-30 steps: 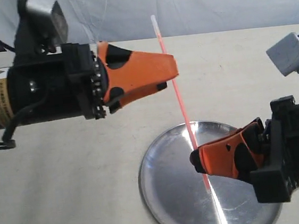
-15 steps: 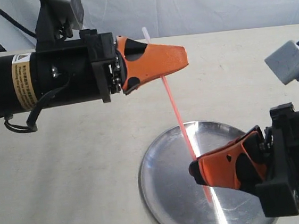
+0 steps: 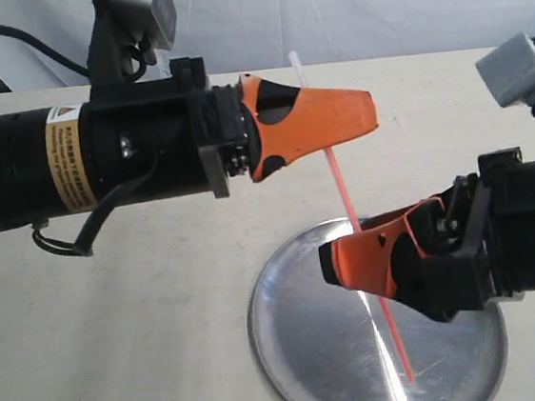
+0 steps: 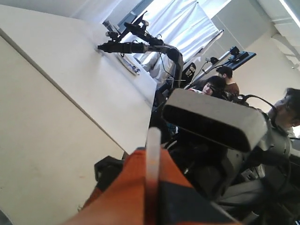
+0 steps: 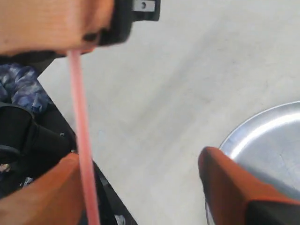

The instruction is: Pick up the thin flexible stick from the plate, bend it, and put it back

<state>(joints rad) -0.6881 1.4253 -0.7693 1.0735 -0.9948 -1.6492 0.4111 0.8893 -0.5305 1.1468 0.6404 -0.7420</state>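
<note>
The thin red-orange stick (image 3: 339, 183) hangs steeply over the silver plate (image 3: 298, 350). Its whitish top pokes up behind my left gripper (image 3: 368, 113), and its lower end hangs in the air above the plate. My left gripper (image 4: 152, 157) is shut on the stick (image 4: 152, 145) just below that tip. My right gripper (image 3: 337, 265) hovers above the plate and crosses the stick's lower half. In the right wrist view this gripper (image 5: 140, 159) is open wide. There the stick (image 5: 79, 122) runs close beside one finger (image 5: 56, 187), and the plate (image 5: 267, 136) lies under the other.
The plate sits on a pale beige table (image 3: 147, 328) near its front edge. A white curtain (image 3: 372, 7) hangs behind the table. Both black arm bodies reach in over the table from left and right.
The left arm has carried the stick's top rightward. The stick's lower end has shifted rightward above the plate. The right gripper has shifted a little left and up.
</note>
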